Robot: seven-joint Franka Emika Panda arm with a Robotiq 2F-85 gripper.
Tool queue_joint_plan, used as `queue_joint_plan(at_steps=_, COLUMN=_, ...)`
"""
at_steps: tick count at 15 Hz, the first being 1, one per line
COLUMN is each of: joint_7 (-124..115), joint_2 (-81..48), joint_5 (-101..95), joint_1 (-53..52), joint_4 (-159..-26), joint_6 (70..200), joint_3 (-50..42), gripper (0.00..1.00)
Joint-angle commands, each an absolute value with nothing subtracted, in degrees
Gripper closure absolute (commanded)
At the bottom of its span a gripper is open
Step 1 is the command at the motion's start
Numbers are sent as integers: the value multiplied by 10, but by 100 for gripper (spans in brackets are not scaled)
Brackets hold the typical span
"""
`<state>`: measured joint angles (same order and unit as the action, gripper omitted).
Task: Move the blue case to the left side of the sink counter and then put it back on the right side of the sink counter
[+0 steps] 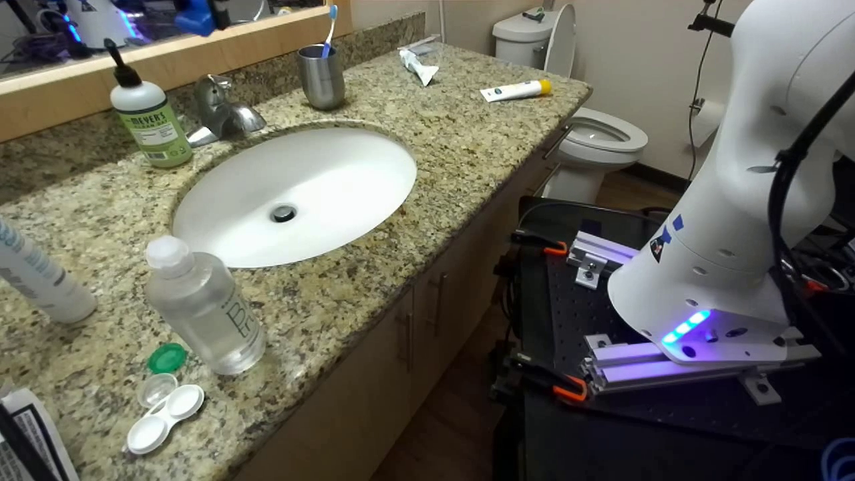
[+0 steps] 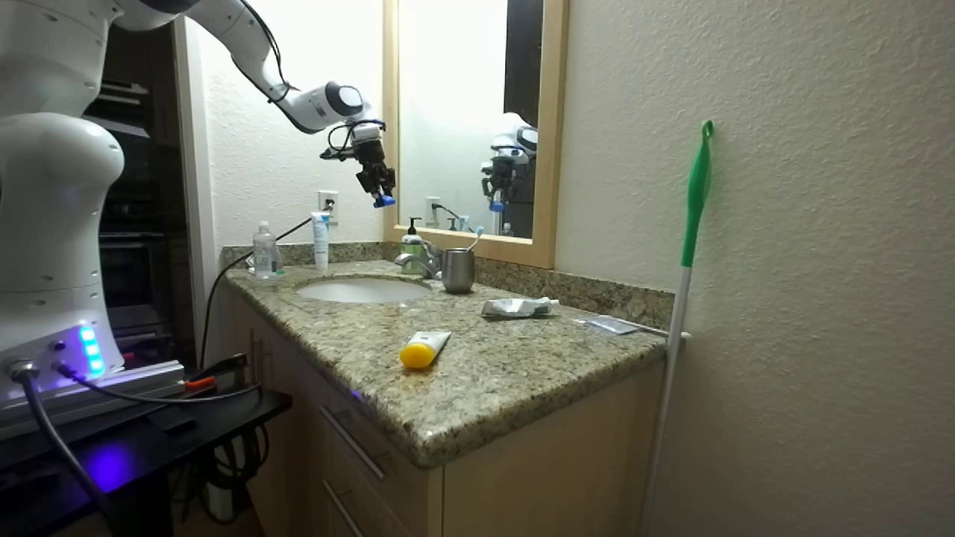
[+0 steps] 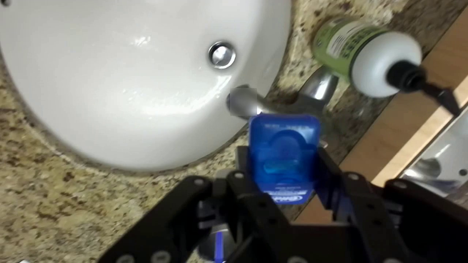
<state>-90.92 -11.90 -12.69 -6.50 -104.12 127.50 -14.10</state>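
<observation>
The blue case is a small see-through bright blue box with white print at its near end. My gripper is shut on its two sides in the wrist view. In an exterior view the gripper holds the blue case high in the air in front of the mirror, well above the sink counter. In the wrist view the held case is seen over the faucet and the basin edge. The granite sink counter with its white basin shows in all views.
A green soap bottle and a metal cup with toothbrush stand by the faucet. A clear bottle, a white tube and a lens case are at one end. Tubes lie at the other. The mirror frame is close.
</observation>
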Motion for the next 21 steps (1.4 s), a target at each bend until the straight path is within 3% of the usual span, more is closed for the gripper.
queue_joint_plan(at_steps=1, joint_7=-944, joint_2=2, joint_5=-171, joint_1=-24, joint_4=-1164, joint_6=1254, joint_3=-132, gripper=81)
queue_joint_plan(at_steps=4, joint_7=-901, joint_2=87, joint_5=-147, joint_1=31, joint_4=-1241, joint_6=1287, joint_3=-133, gripper=81)
queue_joint_plan(at_steps=5, joint_7=-925, joint_2=20, joint_5=-156, joint_1=27, joint_4=-1171, joint_6=1257, joint_3=-113, gripper=56)
queue_joint_plan(at_steps=9, joint_7=-902, joint_2=83, joint_5=-150, joint_1=57, joint_4=-1224, joint_6=1266, joint_3=-111, gripper=56)
queue_joint_plan(at_steps=10, joint_7=-902, joint_2=84, joint_5=-150, joint_1=57, joint_4=-1226, joint_6=1266, joint_3=-109, gripper=81)
queue_joint_plan(at_steps=21, joint_7=-977, joint_2=-156, joint_5=-30, joint_1=190, joint_4=-1102, joint_6=1305, joint_3=-213, gripper=81)
